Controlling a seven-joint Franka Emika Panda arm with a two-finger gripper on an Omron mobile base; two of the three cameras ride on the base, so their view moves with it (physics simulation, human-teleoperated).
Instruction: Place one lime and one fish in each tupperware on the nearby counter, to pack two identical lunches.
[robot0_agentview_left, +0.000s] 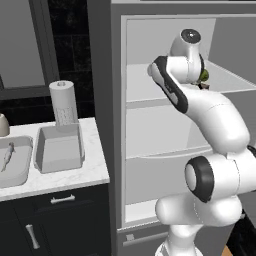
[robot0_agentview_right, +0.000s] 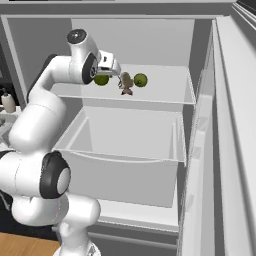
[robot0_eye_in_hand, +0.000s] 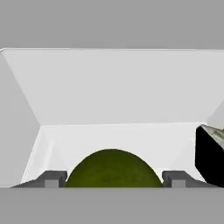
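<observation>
A: Which step is in hand?
B: Fetching a lime, I judge. In the hand view the lime (robot0_eye_in_hand: 112, 168) sits between the two finger tips of the gripper (robot0_eye_in_hand: 112, 178), on the fridge's upper shelf (robot0_agentview_right: 165, 82) near its front edge.

A: Is it gripped?
B: I cannot tell. The tips flank it closely, but contact is hidden at the bottom of that view.

A: What does the next move call for?
B: Closing firmly on it, lifting clear of the shelf, then carrying it to the counter (robot0_agentview_left: 95, 172), where a tupperware (robot0_agentview_left: 59, 148) waits near the right end, a second one (robot0_agentview_left: 17, 162) beside it already holding a fish (robot0_agentview_left: 8, 156).

A: Farther along?
B: A second lime (robot0_agentview_right: 140, 79) lies to the right on the shelf, past a small brownish item (robot0_agentview_right: 126, 83).

A: Any labels or writing?
B: None readable
</observation>
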